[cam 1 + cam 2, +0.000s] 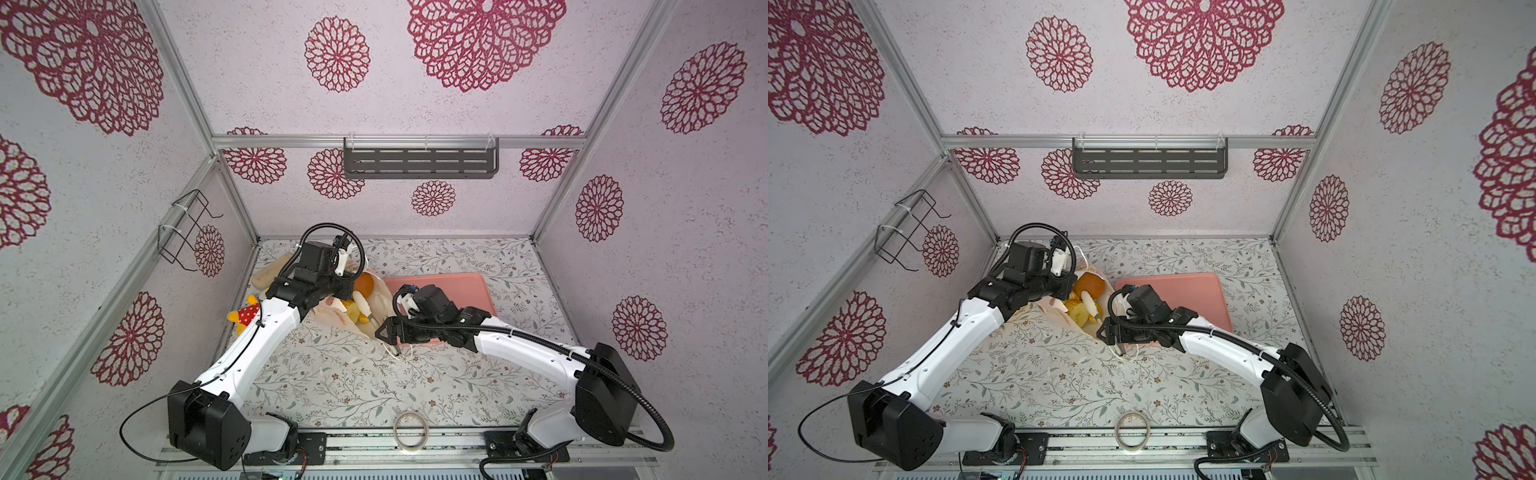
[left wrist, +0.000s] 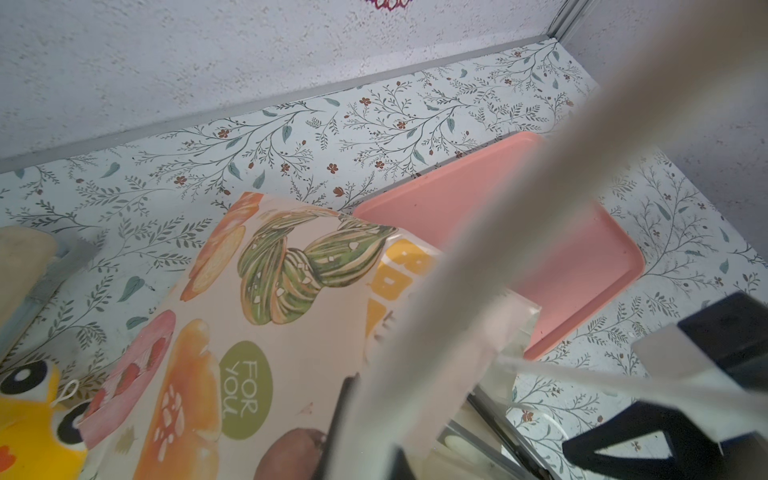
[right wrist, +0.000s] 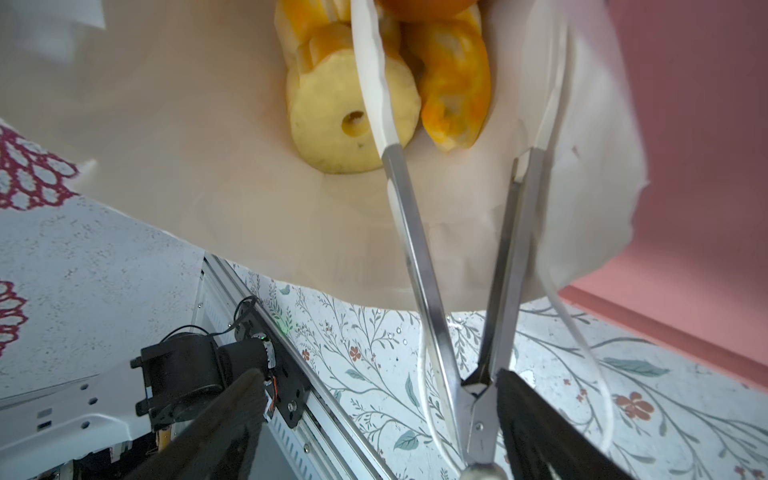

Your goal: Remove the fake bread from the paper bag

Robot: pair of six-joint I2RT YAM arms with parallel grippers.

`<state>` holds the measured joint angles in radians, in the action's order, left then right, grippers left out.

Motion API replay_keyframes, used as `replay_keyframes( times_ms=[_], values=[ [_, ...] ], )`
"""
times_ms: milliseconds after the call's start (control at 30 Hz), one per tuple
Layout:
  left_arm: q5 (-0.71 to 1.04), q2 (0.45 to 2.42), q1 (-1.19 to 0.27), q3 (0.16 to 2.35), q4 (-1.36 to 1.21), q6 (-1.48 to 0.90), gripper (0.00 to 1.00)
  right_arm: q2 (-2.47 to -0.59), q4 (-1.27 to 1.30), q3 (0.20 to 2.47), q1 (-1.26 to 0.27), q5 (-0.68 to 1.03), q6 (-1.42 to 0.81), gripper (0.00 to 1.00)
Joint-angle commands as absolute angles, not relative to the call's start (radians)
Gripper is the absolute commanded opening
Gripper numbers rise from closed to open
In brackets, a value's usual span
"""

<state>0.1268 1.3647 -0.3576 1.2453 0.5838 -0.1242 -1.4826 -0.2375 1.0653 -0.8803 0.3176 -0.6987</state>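
The right tool (image 1: pixel 386 332) is open around a pair of tongs (image 3: pixel 419 249) near the hinge. Its jaws are standing wide, and the tong arms are spreading apart.

The tongs are pointing into the mouth of the paper bag (image 3: pixel 187 199), which is lying on its side with the mouth facing this tool. The fake bread (image 3: pixel 349 120) is sitting inside, straight ahead of the tong tips. A pale ring piece is lying nearest the mouth, golden loaves are lying beside it, and a round orange bun (image 1: pixel 365 284) is sitting deeper.

One white tip is crossing over the ring. The other is veiled by the bag wall on the tray side, and whether it is inside the bag cannot be told.

The bag's long axis is running in line with the tongs, so the next move is probably calling for a squeeze and a straight pull-back. The right arm is the nearer to the mouth.

The left tool (image 1: pixel 1069 286) is shut at the bag's far side; what it is pinching cannot be told.

The floral worktop (image 1: pixel 332 374) is carrying a pink tray (image 1: pixel 469 286) just beside the bag.
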Motion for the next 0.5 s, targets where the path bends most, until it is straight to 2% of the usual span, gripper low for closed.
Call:
replay_keyframes(
  times_ms=[0, 467],
  values=[
    [0.14, 1.336, -0.362, 1.247, 0.535, -0.136, 0.0, -1.467, -0.227, 1.055, -0.885, 0.29, -0.633, 0.86],
    [0.14, 1.342, -0.362, 1.253, 0.541, -0.143, 0.0, -1.544, -0.157, 1.023, -0.887, 0.308, -0.632, 0.81]
  ],
)
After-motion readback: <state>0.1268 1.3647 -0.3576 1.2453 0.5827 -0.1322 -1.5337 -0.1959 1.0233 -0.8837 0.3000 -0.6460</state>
